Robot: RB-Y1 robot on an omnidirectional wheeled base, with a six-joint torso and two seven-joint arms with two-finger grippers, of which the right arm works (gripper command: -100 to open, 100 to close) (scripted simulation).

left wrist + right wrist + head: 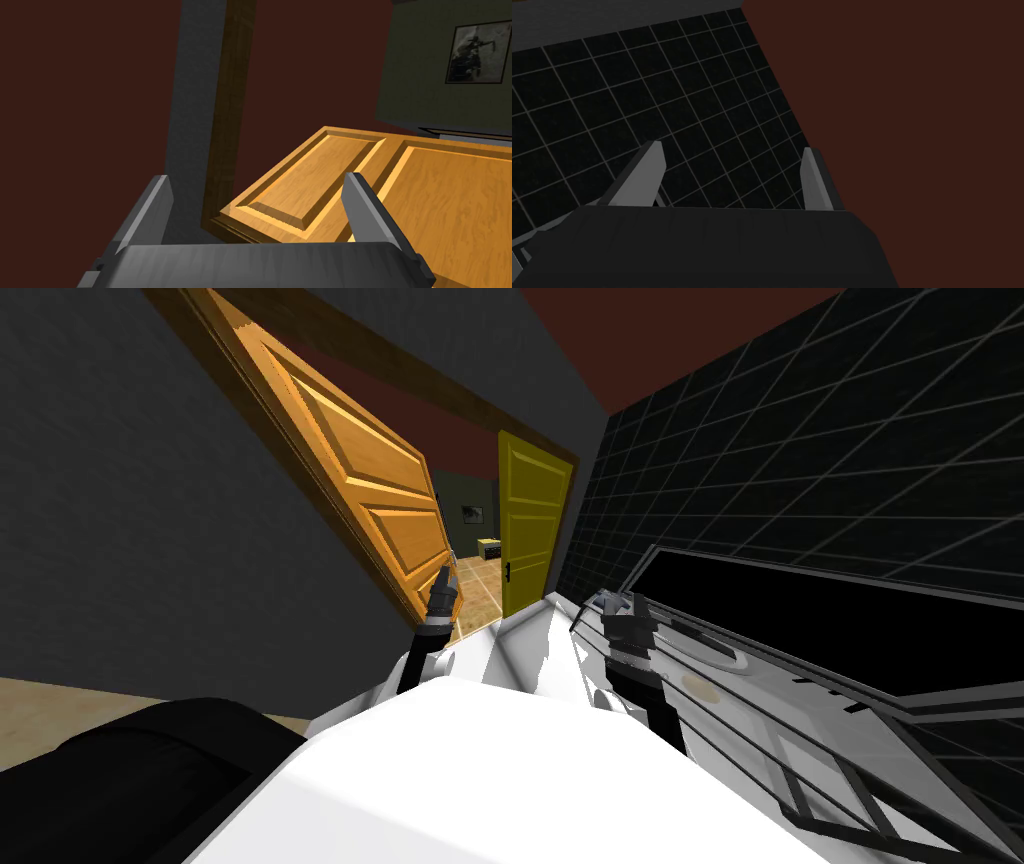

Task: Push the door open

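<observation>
Leftmost, at 9 o'clock in the head view, a dark grey wall (120, 508) runs up to a dark wooden door frame (300, 448). Hung in that frame, at 11 o'clock, the orange panelled door (375, 488) stands partly open. The left gripper (443, 581) is raised at the lower corner of the door's free edge, at about 5 o'clock from the door's middle. In the left wrist view its two fingers stand wide apart and hold nothing. One finger (367, 212) lies in front of the door's panelled face, and whether it touches the wood cannot be told. At 12 o'clock the gap beside the free edge shows a tan tiled floor (482, 588), a small pale box (489, 548) and a framed picture (472, 514) on the far wall. Just right of the gap stands a yellow door (530, 523). At 3 o'clock from the left gripper, and well apart from it, the right gripper (614, 606) is held up over a white counter (770, 728) with an oval basin (722, 661). In the right wrist view its fingers are likewise spread, with nothing between them. Above the counter, at 3 o'clock, sits a grey-framed black panel (800, 598). A black tiled wall (820, 458) rises behind it toward 2 o'clock.
</observation>
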